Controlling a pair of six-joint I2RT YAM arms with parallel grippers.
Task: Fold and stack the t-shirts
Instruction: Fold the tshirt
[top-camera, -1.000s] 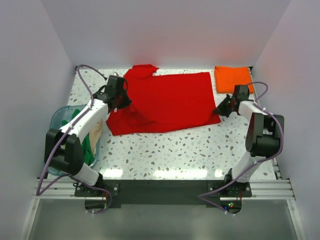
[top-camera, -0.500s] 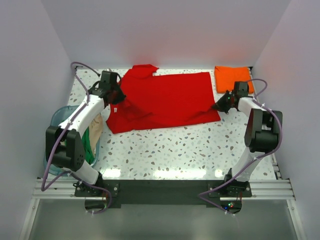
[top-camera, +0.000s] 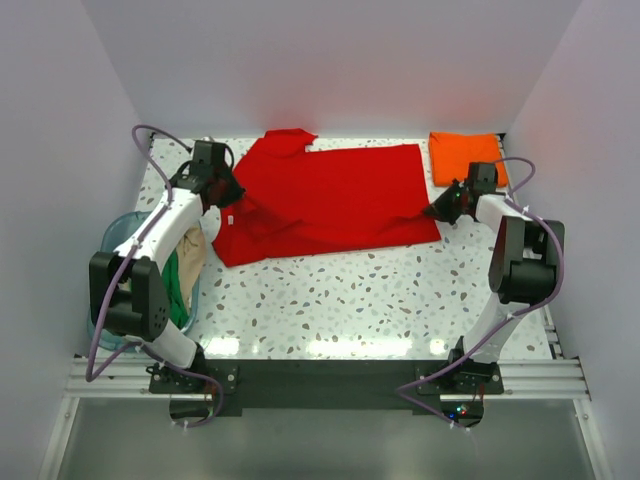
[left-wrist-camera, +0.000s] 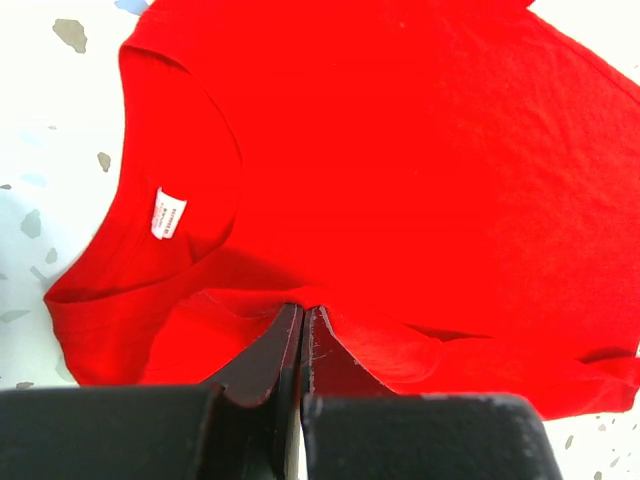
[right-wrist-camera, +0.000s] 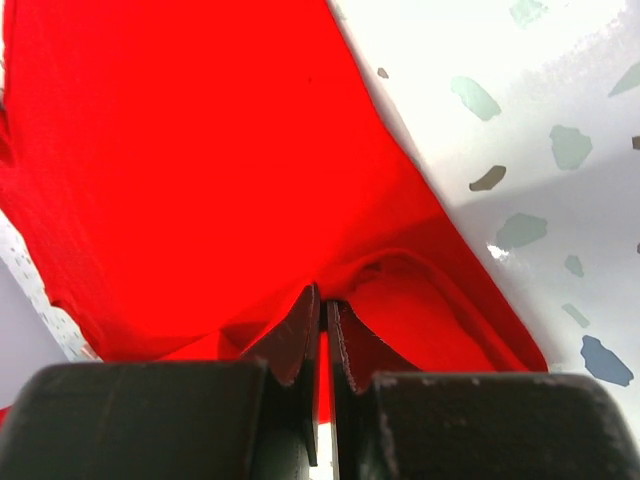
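Red t-shirt (top-camera: 330, 200) spread flat, left fingers (top-camera: 233, 193), right fingers (top-camera: 438, 212) seemingly pinching opposite edges

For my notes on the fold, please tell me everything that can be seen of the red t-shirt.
The red t-shirt is plain bright red soft cloth, short-sleeved, with a small white neck label inside the collar. It lies spread on the speckled table, collar to the left, hem to the right, one sleeve at the far edge, wrinkled along its near side. The left claw is shut on cloth near the collar and the right claw on the hem, each raising a ridge.
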